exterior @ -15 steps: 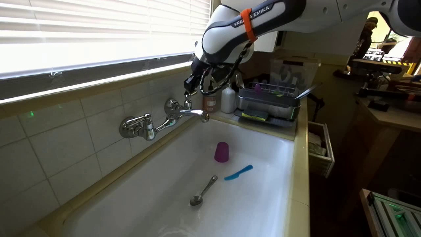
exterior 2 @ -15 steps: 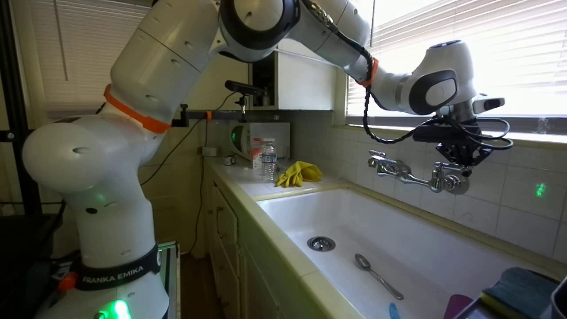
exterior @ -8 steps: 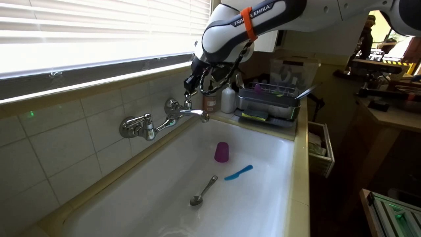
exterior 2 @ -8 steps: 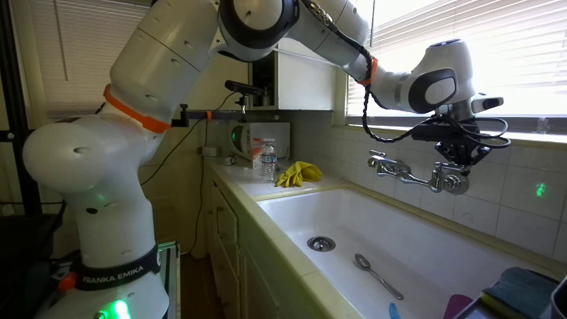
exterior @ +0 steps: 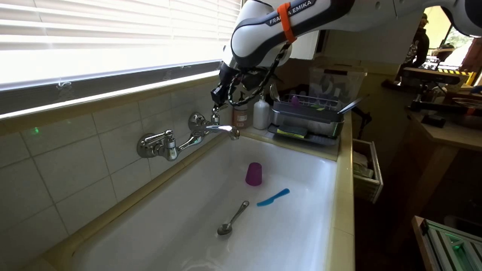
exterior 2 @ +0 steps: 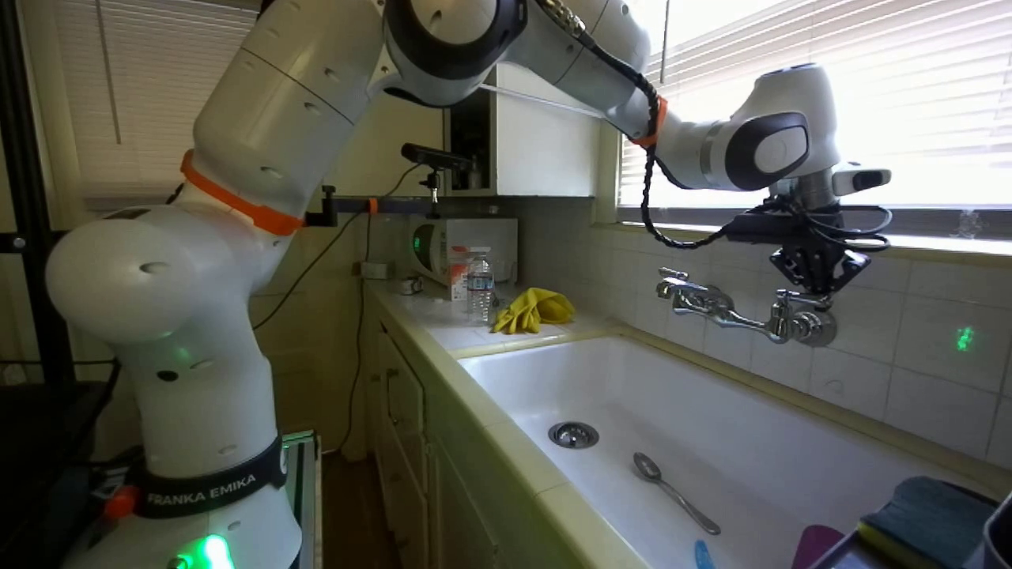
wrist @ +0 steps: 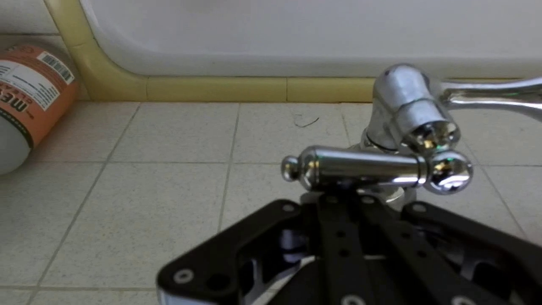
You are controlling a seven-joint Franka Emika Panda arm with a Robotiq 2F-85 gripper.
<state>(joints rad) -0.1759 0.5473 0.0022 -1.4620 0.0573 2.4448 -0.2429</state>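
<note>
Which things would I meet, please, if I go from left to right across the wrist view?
Bottle with an orange label → chrome faucet handle → chrome faucet pipe, which runs out of the picture at the right edge.

I have before me a faucet handle, polished chrome, its grip a smooth barrel ending in a small knob, with a round ball at the opposite end. I see it turned sideways, roughly parallel to the long yellow sink rim, the knob directed toward the rim's rounded corner. The chrome faucet that bears it is fixed to the tiled wall above that rim, its spout reaching out over the sink.
</note>
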